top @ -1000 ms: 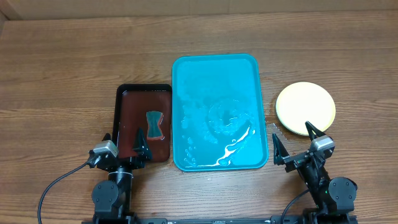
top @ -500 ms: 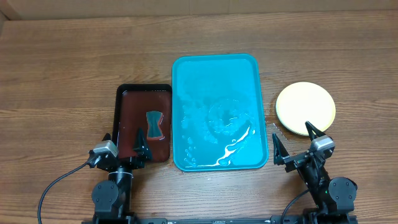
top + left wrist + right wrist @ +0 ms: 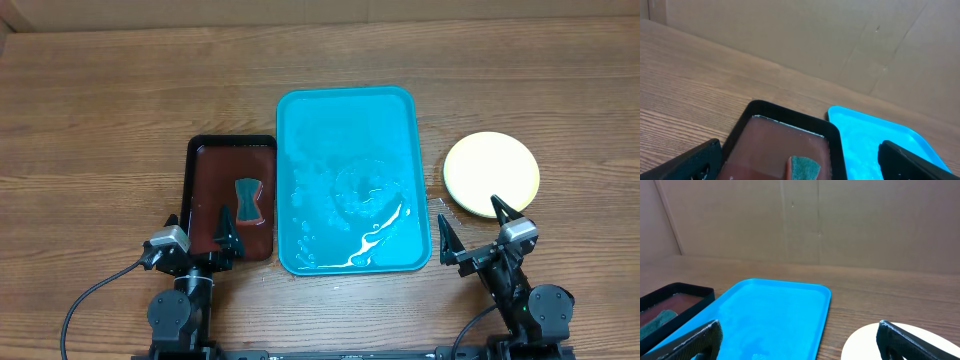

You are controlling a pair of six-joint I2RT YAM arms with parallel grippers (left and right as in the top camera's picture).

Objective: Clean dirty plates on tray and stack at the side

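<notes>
Plates (image 3: 490, 172) stay stacked just right of the wet, bare tray (image 3: 345, 110), while the left gripper (image 3: 198, 222) and right gripper (image 3: 472, 222) sit unmoved by its near corners, fingers apart and empty, so the task looks finished.

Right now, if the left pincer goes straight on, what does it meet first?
Probably the teal sponge inside the small black rectangular plastic tray, else that tray's far wall; depth is unclear.
</notes>
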